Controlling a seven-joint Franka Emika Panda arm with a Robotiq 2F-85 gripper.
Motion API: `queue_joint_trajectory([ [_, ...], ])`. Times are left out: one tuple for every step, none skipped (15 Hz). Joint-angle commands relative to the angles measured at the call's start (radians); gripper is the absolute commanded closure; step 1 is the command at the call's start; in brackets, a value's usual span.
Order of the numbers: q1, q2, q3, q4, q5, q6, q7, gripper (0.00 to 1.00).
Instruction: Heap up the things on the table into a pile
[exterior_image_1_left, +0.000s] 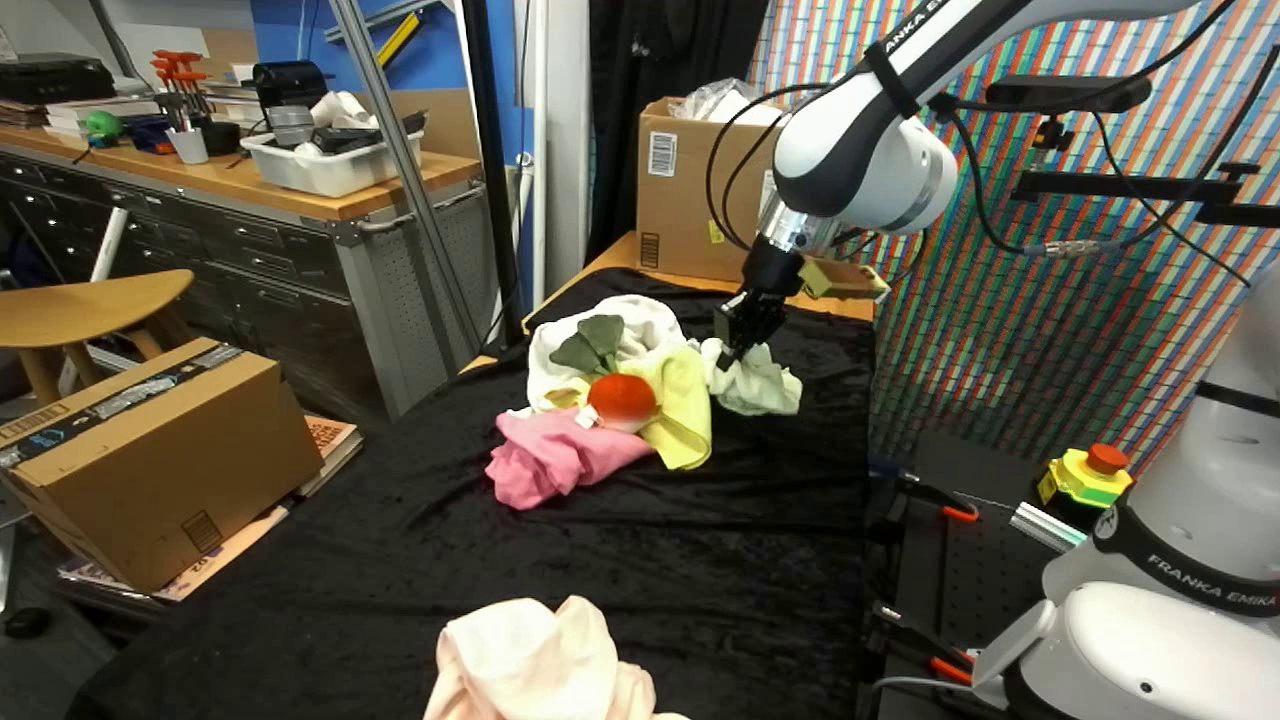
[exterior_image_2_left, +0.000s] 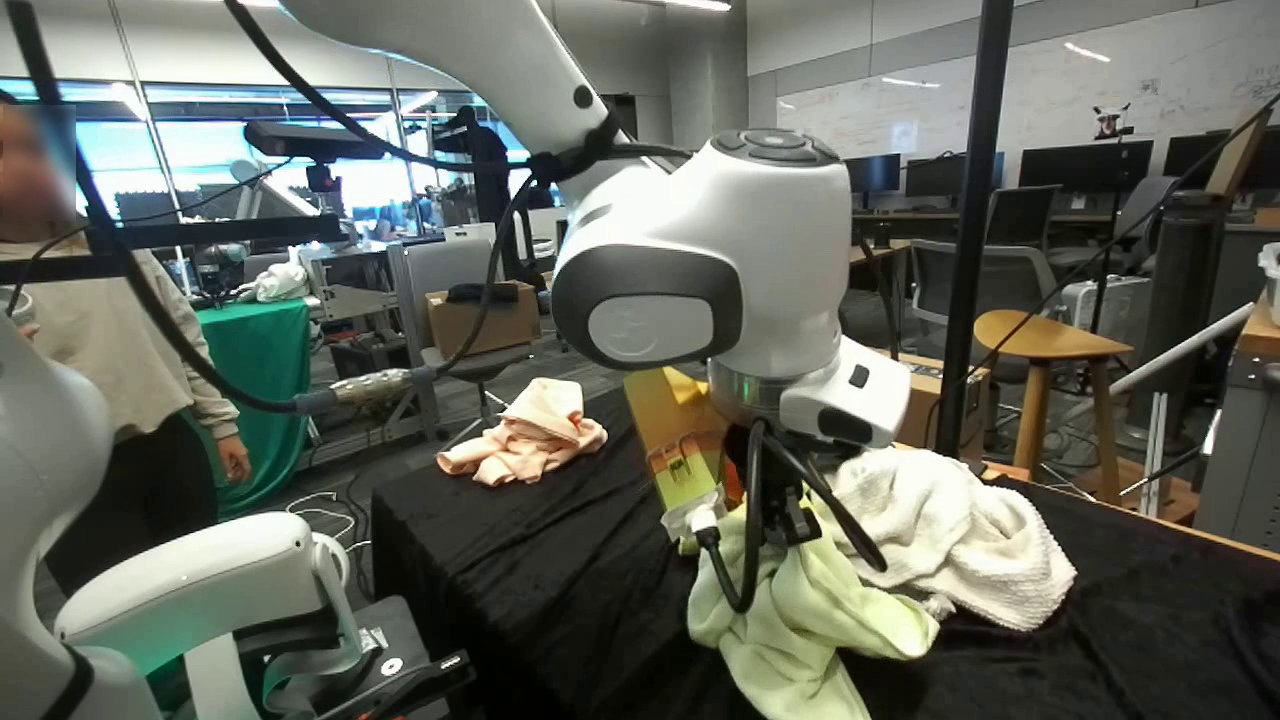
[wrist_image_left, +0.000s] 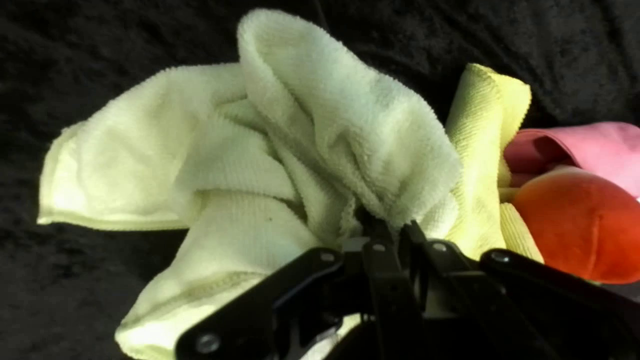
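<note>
My gripper (wrist_image_left: 392, 230) is nearly closed, with a fold of the pale green cloth (wrist_image_left: 240, 165) pinched between its fingertips. This cloth lies crumpled on the table beside the pile and also shows in both exterior views (exterior_image_1_left: 762, 388) (exterior_image_2_left: 790, 620). The pile holds a white towel (exterior_image_1_left: 640, 325), a yellow cloth (exterior_image_1_left: 685, 400), a pink cloth (exterior_image_1_left: 550, 455) and a red-orange plush (exterior_image_1_left: 622, 397) with grey-green leaves on top. A peach cloth (exterior_image_1_left: 530, 660) lies apart from them and also shows in an exterior view (exterior_image_2_left: 530, 430). The arm hides part of the pile there.
A black cloth (exterior_image_1_left: 640, 560) covers the table. A large cardboard box (exterior_image_1_left: 690, 190) stands at the table's end behind the gripper. Another box (exterior_image_1_left: 170, 460) sits on books beside the table. An emergency stop (exterior_image_1_left: 1085, 480) stands near the robot base. A person (exterior_image_2_left: 130, 330) stands nearby.
</note>
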Motion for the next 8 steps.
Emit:
queue_joint_trajectory([
  [0.044, -0.098, -0.034, 0.009, 0.030, -0.033, -0.090, 0.93],
  [0.055, -0.116, -0.039, 0.015, 0.022, -0.038, -0.100, 0.93],
  [0.067, -0.128, -0.040, 0.023, 0.010, -0.036, -0.102, 0.93],
  [0.081, -0.136, -0.040, 0.034, 0.001, -0.034, -0.109, 0.93],
  [0.094, -0.146, -0.040, 0.044, -0.006, -0.040, -0.110, 0.93],
  [0.107, -0.145, -0.037, 0.059, -0.017, -0.038, -0.107, 0.93],
  [0.119, -0.149, -0.036, 0.072, -0.028, -0.044, -0.105, 0.93],
  [0.132, -0.147, -0.035, 0.087, -0.037, -0.048, -0.104, 0.93],
])
